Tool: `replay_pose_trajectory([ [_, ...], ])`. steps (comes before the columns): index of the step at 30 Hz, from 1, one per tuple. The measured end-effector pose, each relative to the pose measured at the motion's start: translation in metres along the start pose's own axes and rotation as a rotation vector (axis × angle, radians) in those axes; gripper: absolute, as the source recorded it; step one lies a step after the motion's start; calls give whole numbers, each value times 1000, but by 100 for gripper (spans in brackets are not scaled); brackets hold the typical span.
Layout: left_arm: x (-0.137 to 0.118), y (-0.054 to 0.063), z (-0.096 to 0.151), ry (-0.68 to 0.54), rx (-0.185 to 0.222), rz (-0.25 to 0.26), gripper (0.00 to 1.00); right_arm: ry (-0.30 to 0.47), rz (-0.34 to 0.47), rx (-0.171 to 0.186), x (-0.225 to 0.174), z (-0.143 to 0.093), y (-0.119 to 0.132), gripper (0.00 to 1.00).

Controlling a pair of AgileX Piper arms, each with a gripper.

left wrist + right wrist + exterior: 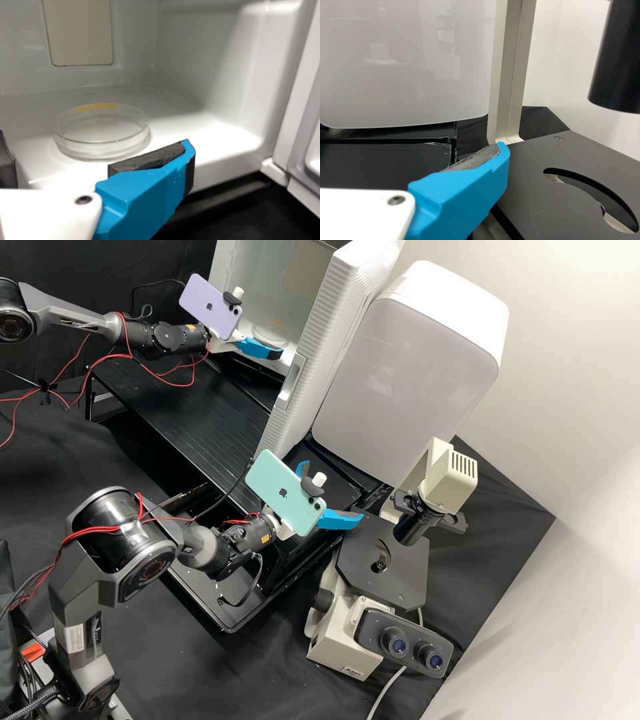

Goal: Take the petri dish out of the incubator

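The clear petri dish, lid on and with a yellow mark at its far rim, rests on the floor of the white incubator. My left gripper is open at the chamber's mouth, with one blue finger beside the dish and not touching it. From above, the dish lies just inside the incubator, and the left gripper is at its front lip. My right gripper hangs open and holds nothing, between the incubator door and the microscope stage.
The incubator door stands swung open towards the front. A microscope sits on the black cloth to the right of the right arm. The incubator stands on a black raised platform. Red cables trail from both arms.
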Motion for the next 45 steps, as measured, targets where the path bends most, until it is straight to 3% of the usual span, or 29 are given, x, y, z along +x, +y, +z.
replay_pose_trajectory([
  [3,0,-3,2,-1,38,-8,100,0,0,0,0,0,0,100],
  [11,4,-8,2,14,94,-22,100,0,0,0,0,0,0,100],
  [16,5,-9,2,14,95,-23,100,0,0,0,0,0,0,100],
  [26,3,-6,0,-5,15,-14,100,0,0,0,0,0,0,100],
  [34,-4,9,-5,-15,-93,0,100,0,0,0,0,0,0,100],
  [45,-3,17,-4,13,-72,-14,100,0,0,0,0,0,0,100],
])
